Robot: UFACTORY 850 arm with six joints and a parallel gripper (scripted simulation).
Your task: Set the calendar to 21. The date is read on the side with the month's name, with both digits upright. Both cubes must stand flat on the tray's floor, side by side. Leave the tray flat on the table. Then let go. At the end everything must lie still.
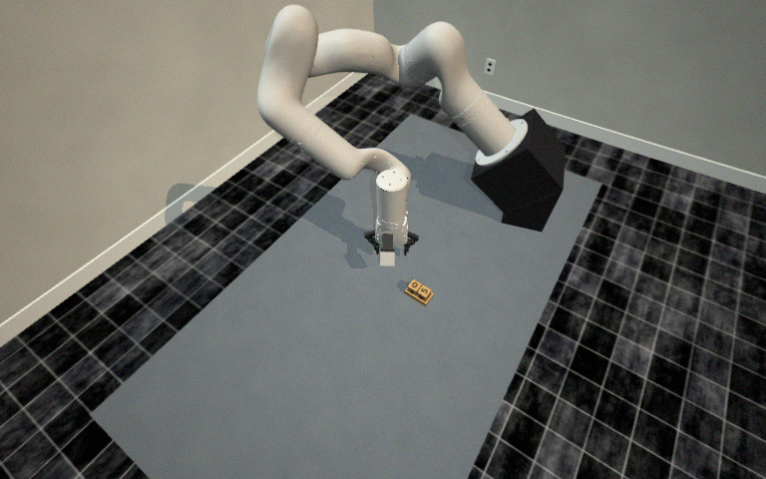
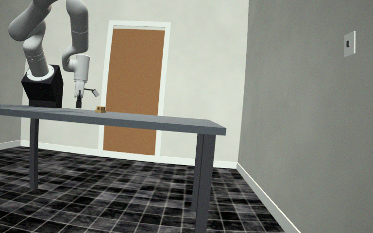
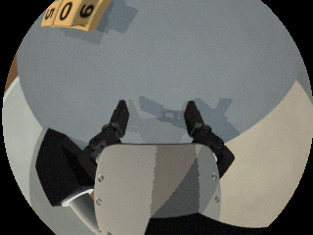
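Arm bent over table (image 1: 350, 338) (image 2: 164, 121), gripper (image 1: 390, 252) (image 2: 78, 106) (image 3: 156, 107) pointing down, wide open, nothing held.
1 tray (image 1: 427, 302) (image 2: 100, 111) w/ 2 cubes (image 1: 419, 288) (image 2: 100, 108) (image 3: 73, 12).

The arm (image 1: 333, 147) (image 2: 79, 35) is smooth, rounded and off-white, with thin seam rings and a screw-dotted round cap (image 1: 391, 181). Its foot ends in a white flange (image 1: 484, 158) (image 2: 30, 76); the gripper (image 1: 391, 252) (image 2: 78, 107) (image 3: 156, 107) has black, jointed fingers.

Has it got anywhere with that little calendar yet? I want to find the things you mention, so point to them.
Barely. The two cubes (image 1: 419, 288) (image 2: 100, 108) already sit side by side in their tray (image 1: 426, 302) (image 2: 100, 111) on the table (image 1: 350, 361) (image 2: 164, 121). Nothing is in hand: the open jaws hang clear of them. Setting 21 looks left; the cube tops show 0 and 5.
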